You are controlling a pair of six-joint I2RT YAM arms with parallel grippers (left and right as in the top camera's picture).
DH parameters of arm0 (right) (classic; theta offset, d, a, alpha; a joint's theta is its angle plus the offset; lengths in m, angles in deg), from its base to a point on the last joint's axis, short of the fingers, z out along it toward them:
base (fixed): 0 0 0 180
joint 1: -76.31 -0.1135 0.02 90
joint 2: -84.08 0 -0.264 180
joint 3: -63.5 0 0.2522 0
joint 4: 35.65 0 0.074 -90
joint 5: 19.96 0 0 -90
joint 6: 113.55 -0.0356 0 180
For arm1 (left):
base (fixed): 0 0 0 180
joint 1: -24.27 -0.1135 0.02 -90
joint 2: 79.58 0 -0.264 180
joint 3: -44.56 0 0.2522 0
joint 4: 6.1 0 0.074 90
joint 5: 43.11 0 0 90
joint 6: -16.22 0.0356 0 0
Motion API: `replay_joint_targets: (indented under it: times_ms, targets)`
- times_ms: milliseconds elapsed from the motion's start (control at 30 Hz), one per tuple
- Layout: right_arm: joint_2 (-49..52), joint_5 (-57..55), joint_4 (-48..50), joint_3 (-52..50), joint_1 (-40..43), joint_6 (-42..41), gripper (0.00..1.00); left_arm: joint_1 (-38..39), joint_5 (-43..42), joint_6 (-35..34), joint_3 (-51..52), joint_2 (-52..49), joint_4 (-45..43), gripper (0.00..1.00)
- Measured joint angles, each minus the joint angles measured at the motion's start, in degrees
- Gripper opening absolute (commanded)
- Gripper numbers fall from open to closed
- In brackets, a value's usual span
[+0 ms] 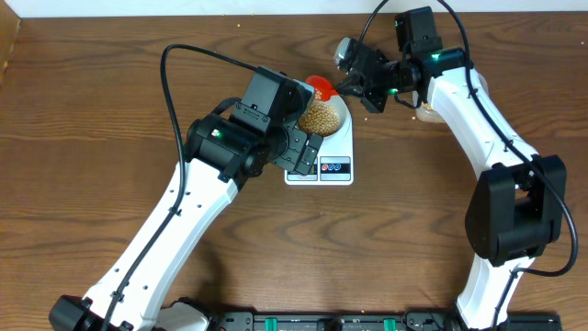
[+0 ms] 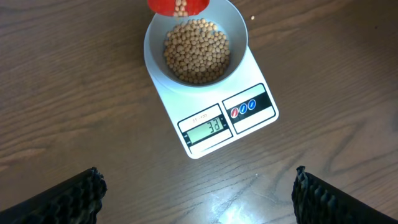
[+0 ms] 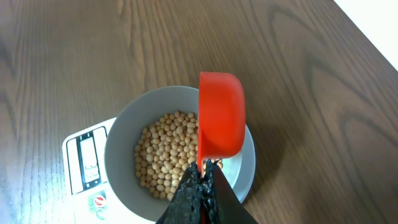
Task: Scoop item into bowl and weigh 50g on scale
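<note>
The pale bowl (image 2: pixel 239 34) stands on the white scale (image 2: pixel 249 127) and holds many tan beans (image 2: pixel 196 53). The scale's display (image 2: pixel 208 127) reads about 30. My right gripper (image 3: pixel 202 180) is shut on the handle of a red scoop (image 3: pixel 221 115), tipped on its side over the bowl (image 3: pixel 121 134); a few beans show at the scoop's mouth (image 2: pixel 180 6). My left gripper (image 2: pixel 199 193) is open and empty, hovering near the scale's display end. In the overhead view the scoop (image 1: pixel 320 87) sits at the bowl's far rim above the beans (image 1: pixel 322 114).
The dark wooden table (image 1: pixel 92 110) surrounds the scale (image 1: pixel 335 168). A pale object (image 1: pixel 428 112) lies partly hidden under the right arm. A stray bean lies on the table (image 2: pixel 252 18) near the bowl.
</note>
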Motion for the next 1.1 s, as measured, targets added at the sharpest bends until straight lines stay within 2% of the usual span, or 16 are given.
replay_joint_targets:
  times_ms: [233, 467, 1100]
  targets:
    - [-0.1, 0.0, -0.5, 0.0, 0.0, 0.0, 0.01, 0.0, 0.0, 0.0, 0.0, 0.0, 0.0, 0.98]
    - [-0.7, -3.7, -5.9, 0.0, 0.0, 0.9, 0.01, 0.0, 0.0, 0.0, 0.0, 0.0, 0.0, 0.98]
    - [-5.7, -5.2, -1.6, 0.0, 0.0, 1.9, 0.01, 0.0, 0.0, 0.0, 0.0, 0.0, 0.0, 0.98]
